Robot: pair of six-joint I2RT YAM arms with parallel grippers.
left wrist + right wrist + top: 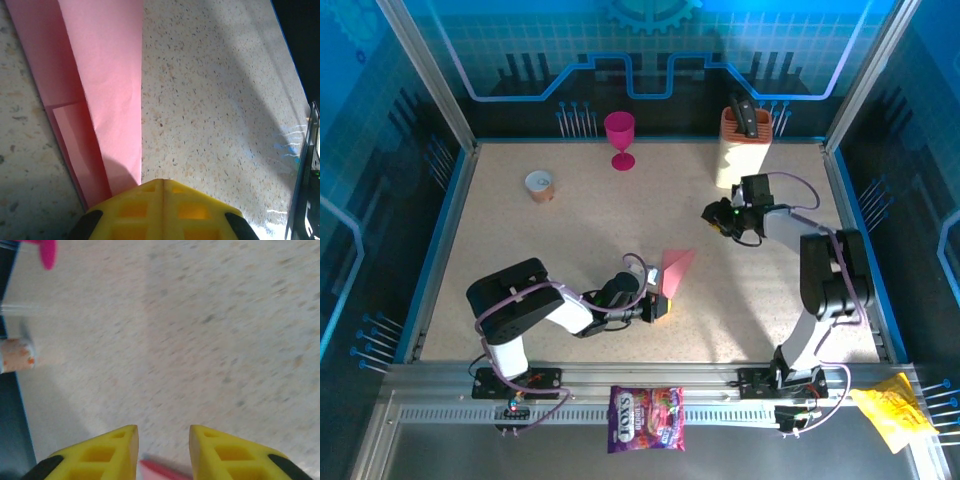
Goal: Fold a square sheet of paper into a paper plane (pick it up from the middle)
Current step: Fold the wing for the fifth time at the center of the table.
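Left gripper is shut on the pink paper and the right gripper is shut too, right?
No. The left gripper is shut on the paper, but the right gripper is open, fingers apart, as the right wrist view shows.

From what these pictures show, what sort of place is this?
Probably a robot test cell: a speckled table fenced by metal posts and blue panels, left arm and right arm bolted to its near rail.
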